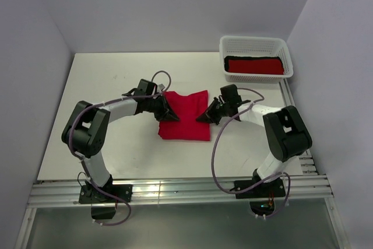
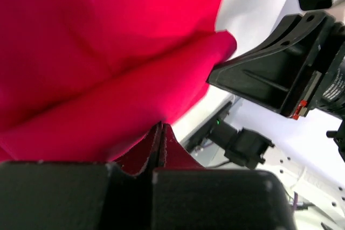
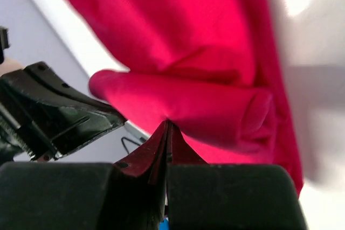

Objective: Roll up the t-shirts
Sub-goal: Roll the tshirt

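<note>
The left claw (image 1: 169,112) is at the left edge of the t-shirt (image 1: 186,122), low over the worktop (image 1: 116,86). In the left wrist view its jaws are pressed together and red fabric runs into the seam, so it is judged to be clenched on the t-shirt's edge.

The t-shirt lies near the middle of the worktop, between the two claws. It is a compact, roughly rectangular red shape. Both wrist views show a thick fold curling over the flat layer, which suggests the first turn of a roll. Most of the garment is flat and not yet rolled.

The right claw (image 1: 204,116) is at the t-shirt's right edge, opposite the left claw. Its jaws are also pressed together with fabric at the seam, so it too is judged to be grasping the t-shirt.

At the far right corner, the basket (image 1: 253,40) holds a second t-shirt (image 1: 254,66) on a black cloth (image 1: 250,58). It appears to be a finished bundle.

Small print on the right arm's wrist cannot be read. No other brand or label is visible.
</note>
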Controlling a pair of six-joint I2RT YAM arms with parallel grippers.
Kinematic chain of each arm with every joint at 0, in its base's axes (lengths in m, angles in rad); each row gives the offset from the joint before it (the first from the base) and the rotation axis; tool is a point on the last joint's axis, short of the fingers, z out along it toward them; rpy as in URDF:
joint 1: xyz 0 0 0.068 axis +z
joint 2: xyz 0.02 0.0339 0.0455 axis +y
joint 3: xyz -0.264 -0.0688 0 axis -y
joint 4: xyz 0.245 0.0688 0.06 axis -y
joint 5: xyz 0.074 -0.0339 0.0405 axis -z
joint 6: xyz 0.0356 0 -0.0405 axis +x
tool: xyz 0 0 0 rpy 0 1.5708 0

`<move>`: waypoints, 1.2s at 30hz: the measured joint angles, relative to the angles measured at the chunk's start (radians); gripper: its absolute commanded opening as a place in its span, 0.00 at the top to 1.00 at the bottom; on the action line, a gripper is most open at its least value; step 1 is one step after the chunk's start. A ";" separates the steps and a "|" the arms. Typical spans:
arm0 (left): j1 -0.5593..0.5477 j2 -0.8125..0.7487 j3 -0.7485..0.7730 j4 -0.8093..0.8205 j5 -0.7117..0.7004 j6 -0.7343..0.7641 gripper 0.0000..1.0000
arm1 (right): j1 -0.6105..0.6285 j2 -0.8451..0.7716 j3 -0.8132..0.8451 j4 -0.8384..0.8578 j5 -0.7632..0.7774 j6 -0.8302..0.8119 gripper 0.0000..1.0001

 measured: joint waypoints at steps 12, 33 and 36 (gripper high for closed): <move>0.106 0.095 -0.126 0.235 -0.003 -0.082 0.99 | 0.000 0.138 0.011 0.168 0.032 0.008 1.00; 0.114 -0.217 -0.145 -0.004 -0.015 0.066 0.38 | -0.153 -0.226 -0.081 0.053 -0.109 -0.202 0.31; 0.115 -0.265 -0.235 -0.008 -0.016 0.068 0.35 | -0.175 -0.237 -0.175 0.024 -0.136 -0.241 0.31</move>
